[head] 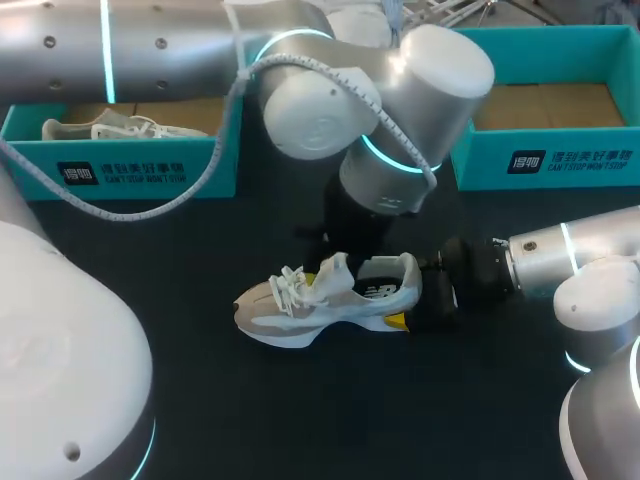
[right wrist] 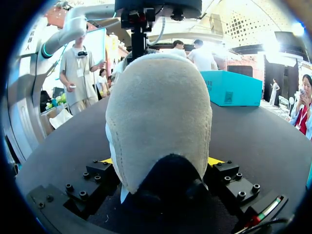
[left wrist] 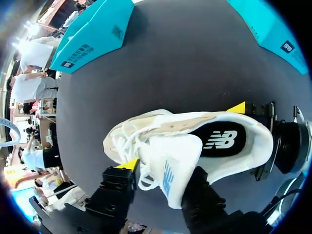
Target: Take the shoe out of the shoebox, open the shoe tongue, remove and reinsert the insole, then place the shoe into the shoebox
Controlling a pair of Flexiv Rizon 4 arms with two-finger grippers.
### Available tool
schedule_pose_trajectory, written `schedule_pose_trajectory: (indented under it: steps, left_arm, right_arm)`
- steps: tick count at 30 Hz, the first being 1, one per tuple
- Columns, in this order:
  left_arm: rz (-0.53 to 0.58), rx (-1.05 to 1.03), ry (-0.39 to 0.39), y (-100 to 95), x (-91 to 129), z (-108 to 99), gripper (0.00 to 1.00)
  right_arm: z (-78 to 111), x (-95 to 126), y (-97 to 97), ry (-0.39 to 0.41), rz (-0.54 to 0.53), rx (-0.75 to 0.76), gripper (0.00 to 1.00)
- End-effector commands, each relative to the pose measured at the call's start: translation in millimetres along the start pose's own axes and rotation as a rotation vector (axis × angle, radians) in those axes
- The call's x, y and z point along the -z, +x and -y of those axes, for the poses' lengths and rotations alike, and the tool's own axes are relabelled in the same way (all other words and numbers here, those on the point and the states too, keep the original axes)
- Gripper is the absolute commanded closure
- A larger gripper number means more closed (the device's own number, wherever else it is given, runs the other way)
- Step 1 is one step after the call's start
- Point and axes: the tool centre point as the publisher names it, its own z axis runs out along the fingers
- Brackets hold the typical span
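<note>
A white and beige shoe (head: 320,300) stands upright on the black table (head: 300,420), toe pointing left. My left gripper (left wrist: 163,170) comes down from above and is closing on the raised white tongue (left wrist: 170,161), one yellow tip beside the laces (left wrist: 124,141). The dark insole (left wrist: 222,139) shows inside the shoe's opening. My right gripper (right wrist: 161,161) reaches in from the right and is shut on the beige heel (right wrist: 158,117), with a finger on each side. In the head view the right gripper (head: 408,292) is at the heel, and the left gripper (head: 352,250) is mostly hidden under its wrist.
A teal shoebox (head: 140,165) at the back left holds a second white shoe (head: 110,128). Another teal shoebox (head: 560,160) stands at the back right, its brown bottom showing. The left arm's cable (head: 150,205) hangs over the left box.
</note>
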Motion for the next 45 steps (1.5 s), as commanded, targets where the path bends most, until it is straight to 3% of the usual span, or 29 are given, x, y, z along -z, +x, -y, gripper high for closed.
schedule_pose_trajectory:
  steps: [1, 12, 22, 23, 25, 28, 29, 31, 45]
  left_arm:
    - [-0.055, 0.136, 0.009, -18.5, 0.2, -13.0, 1.00]
    - [-0.043, 0.204, -0.028, -55.2, -21.1, -18.1, 1.00]
    - [-0.009, 0.264, -0.076, -72.8, -46.2, -17.0, 1.00]
    - [-0.004, 0.268, -0.083, -73.7, -49.4, -16.8, 0.85]
    - [0.004, 0.274, -0.096, -75.9, -55.0, -16.9, 0.64]
    - [0.013, 0.283, -0.112, -80.5, -60.8, -17.6, 0.51]
    - [0.019, 0.292, -0.117, -83.8, -63.2, -18.1, 0.36]
    - [0.024, 0.299, -0.124, -88.3, -65.6, -18.9, 0.26]
    - [0.036, 0.459, -0.166, -134.6, -79.7, -13.1, 0.02]
  right_arm:
    - [8.6, -9.3, -2.6, 0.004, 0.001, 0.000, 1.00]
    - [8.6, -9.3, -2.6, 0.004, 0.001, 0.000, 1.00]
    - [8.6, -9.3, -2.6, 0.004, 0.001, 0.000, 1.00]
    - [8.6, -9.3, -2.6, 0.004, 0.001, 0.000, 1.00]
    - [8.6, -9.3, -2.6, 0.004, 0.001, 0.000, 1.00]
    - [8.6, -9.3, -2.6, 0.004, 0.001, 0.000, 1.00]
    - [8.6, -9.3, -2.6, 0.004, 0.001, 0.000, 1.00]
    - [8.6, -9.3, -2.6, 0.004, 0.001, 0.000, 1.00]
    - [8.6, -9.3, -2.6, 0.004, 0.001, 0.000, 1.00]
